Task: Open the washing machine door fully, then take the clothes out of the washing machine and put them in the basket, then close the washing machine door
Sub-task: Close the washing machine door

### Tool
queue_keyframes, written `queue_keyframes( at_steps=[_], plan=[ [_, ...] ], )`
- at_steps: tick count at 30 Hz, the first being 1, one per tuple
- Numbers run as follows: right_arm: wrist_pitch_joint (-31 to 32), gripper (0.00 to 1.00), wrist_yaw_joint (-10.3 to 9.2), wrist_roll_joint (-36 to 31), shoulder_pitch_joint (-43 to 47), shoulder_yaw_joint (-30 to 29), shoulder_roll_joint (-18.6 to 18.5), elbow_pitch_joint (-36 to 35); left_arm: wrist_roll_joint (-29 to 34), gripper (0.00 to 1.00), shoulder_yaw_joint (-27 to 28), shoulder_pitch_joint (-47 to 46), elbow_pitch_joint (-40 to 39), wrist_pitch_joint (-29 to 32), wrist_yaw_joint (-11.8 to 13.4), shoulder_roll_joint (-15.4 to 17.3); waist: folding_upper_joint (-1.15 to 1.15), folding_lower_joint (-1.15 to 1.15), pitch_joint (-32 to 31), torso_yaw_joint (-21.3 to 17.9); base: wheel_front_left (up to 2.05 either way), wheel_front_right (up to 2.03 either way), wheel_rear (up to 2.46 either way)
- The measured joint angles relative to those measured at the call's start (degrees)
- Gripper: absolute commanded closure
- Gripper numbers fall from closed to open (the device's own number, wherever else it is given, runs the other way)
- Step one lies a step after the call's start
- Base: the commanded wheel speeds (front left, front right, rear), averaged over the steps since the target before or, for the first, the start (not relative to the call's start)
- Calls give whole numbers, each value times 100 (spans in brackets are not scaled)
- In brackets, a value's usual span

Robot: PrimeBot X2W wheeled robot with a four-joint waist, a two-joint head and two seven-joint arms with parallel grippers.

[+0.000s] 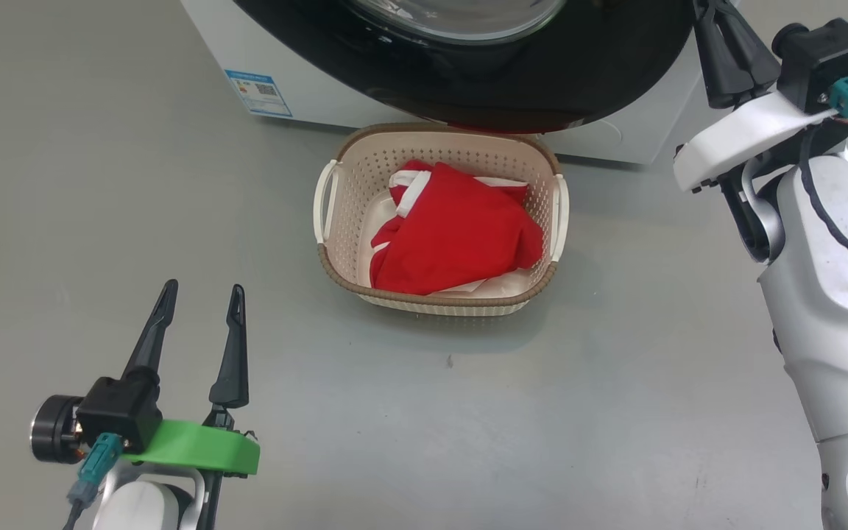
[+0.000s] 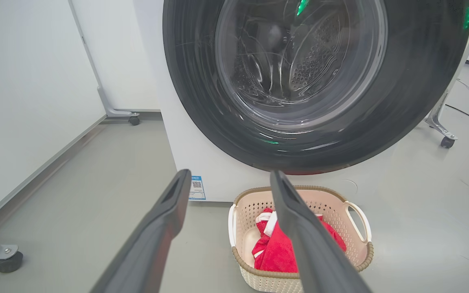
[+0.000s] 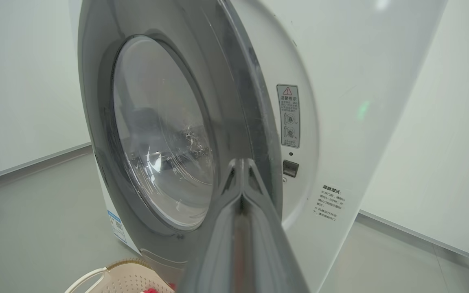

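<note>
Since the clothes (image 1: pixel 457 232) already lie heaped in the basket (image 1: pixel 365 158), mid-frame just below the washing machine (image 1: pixel 321 81), only closing remains, by my reckoning. Washing machine door (image 1: pixel 542 81): ajar, top of frame. Right tool (image 3: pixel 242 162): fingers together, at the door's edge, contact unclear, likely set for pushing. Left tool (image 1: pixel 203 288): fingers apart, empty, lower left, parked clear of the door's swing.

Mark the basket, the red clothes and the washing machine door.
basket (image 1: pixel 354 184): head view, perforated left inner wall.
red clothes (image 1: pixel 461 228): head view, middle of the red fabric.
washing machine door (image 2: pixel 421 81): left wrist view, black ring right of the glass.
</note>
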Motion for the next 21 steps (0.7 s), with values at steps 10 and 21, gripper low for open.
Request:
queue_keyframes(
  at_steps=[10,21],
  plan=[
    [-11,100,42,14,-343,-185,-115,457,0,0,-31,-142,55,0,-42,-32,0,0,216,325,0,0,0],
    [-80,100,46,73,-735,-379,-268,899,0,0,-23,-189,60,0,-43,-53,0,0,364,518,0,0,0]
  ],
)
